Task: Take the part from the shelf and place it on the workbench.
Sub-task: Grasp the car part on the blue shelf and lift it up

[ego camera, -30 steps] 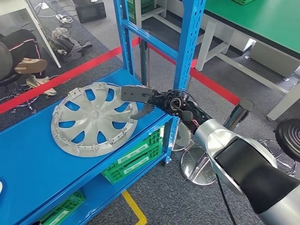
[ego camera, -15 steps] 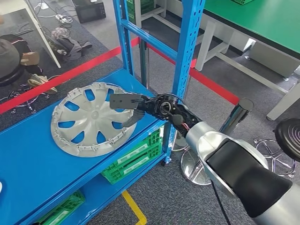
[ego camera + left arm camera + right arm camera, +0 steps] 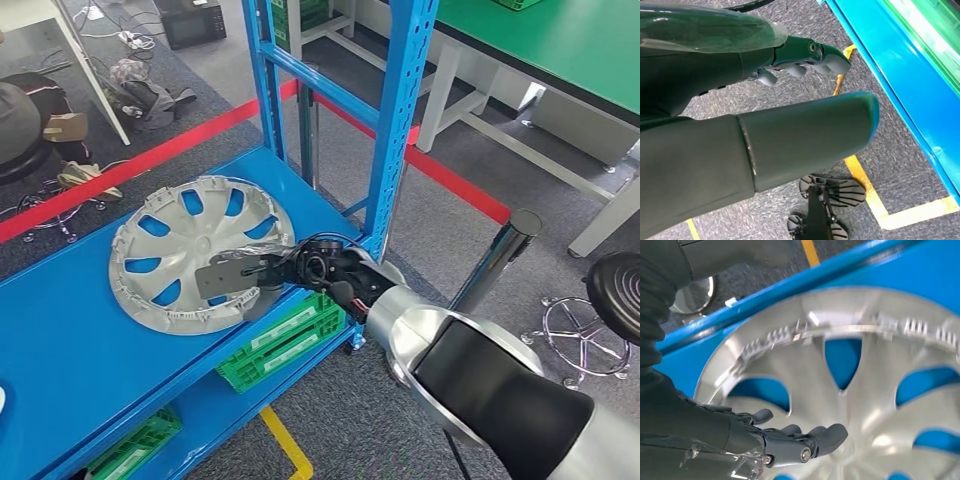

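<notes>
- One silver hubcap point(image 3: 192, 255) lies flat on the blue shelf point(image 3: 68, 370).
- Right hand point(image 3: 241, 275), fingers spread and empty, reaches over the hubcap's near rim.
- Left hand point(image 3: 764, 100), fingers apart, holds nothing.

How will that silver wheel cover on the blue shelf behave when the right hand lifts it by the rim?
The wheel cover looks like thin moulded plastic with open cutouts, so probably light. Held at one edge by the right hand, it may flex and droop. Its glossy surface could slip between the fingers.

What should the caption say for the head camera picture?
Right hand reaching over the silver hubcap on the blue shelf.
</notes>
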Available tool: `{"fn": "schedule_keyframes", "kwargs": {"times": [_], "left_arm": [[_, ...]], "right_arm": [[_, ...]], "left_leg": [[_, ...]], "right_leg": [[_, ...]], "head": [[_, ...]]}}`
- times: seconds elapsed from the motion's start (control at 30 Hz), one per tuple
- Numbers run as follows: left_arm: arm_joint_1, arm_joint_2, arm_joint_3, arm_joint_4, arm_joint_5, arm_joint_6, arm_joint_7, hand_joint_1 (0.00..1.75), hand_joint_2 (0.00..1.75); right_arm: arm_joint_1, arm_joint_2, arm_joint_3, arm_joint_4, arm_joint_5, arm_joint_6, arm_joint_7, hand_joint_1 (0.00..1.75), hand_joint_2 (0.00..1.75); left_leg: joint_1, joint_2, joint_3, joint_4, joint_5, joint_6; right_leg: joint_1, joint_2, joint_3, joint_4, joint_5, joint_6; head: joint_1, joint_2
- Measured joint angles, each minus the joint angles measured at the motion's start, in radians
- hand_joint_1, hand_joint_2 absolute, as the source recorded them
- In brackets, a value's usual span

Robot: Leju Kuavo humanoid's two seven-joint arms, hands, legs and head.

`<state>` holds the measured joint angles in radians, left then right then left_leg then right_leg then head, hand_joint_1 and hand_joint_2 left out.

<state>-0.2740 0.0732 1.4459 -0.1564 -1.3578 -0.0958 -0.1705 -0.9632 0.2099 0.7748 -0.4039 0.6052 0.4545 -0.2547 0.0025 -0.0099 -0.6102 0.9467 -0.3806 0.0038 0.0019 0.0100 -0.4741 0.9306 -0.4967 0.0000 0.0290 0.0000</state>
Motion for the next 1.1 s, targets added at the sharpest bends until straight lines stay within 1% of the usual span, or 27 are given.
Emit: {"fn": "schedule_keyframes", "kwargs": {"times": [0.13, 0.33, 0.57, 1.1], "left_arm": [[-0.002, 0.0, 0.0, 0.0, -0.005, 0.0, 0.0, 0.0, 0.0], [-0.004, 0.0, 0.0, 0.0, -0.006, 0.0, 0.0, 0.0, 0.0], [-0.005, 0.0, 0.0, 0.0, -0.006, 0.0, 0.0, 0.0, 0.0], [-0.005, 0.0, 0.0, 0.0, -0.006, 0.0, 0.0, 0.0, 0.0]], "right_arm": [[0.016, 0.019, 0.024, 0.014, 0.012, 0.003, 0.006, 0.0, 1.75], [0.022, 0.031, 0.047, 0.03, 0.012, 0.003, 0.008, 0.0, 1.75], [0.023, 0.037, 0.069, 0.045, 0.012, 0.003, 0.009, 0.0, 1.75], [0.021, 0.04, 0.083, 0.053, 0.012, 0.002, 0.009, 0.0, 1.75]], "left_leg": [[0.0, 0.0, 0.0, 0.0, 0.0, 0.0], [0.0, 0.0, 0.0, 0.0, 0.0, 0.0], [0.0, 0.0, 0.0, 0.0, 0.0, 0.0], [0.0, 0.0, 0.0, 0.0, 0.0, 0.0]], "right_leg": [[0.0, 0.0, 0.0, 0.0, 0.0, 0.0], [0.0, 0.0, -0.001, 0.0, 0.0, 0.0], [0.0, 0.0, -0.001, 0.0, 0.0, 0.0], [0.0, 0.0, 0.0, 0.0, 0.0, 0.0]], "head": [[0.0, 0.0], [0.0, 0.0], [0.0, 0.0], [0.0, 0.0]]}}
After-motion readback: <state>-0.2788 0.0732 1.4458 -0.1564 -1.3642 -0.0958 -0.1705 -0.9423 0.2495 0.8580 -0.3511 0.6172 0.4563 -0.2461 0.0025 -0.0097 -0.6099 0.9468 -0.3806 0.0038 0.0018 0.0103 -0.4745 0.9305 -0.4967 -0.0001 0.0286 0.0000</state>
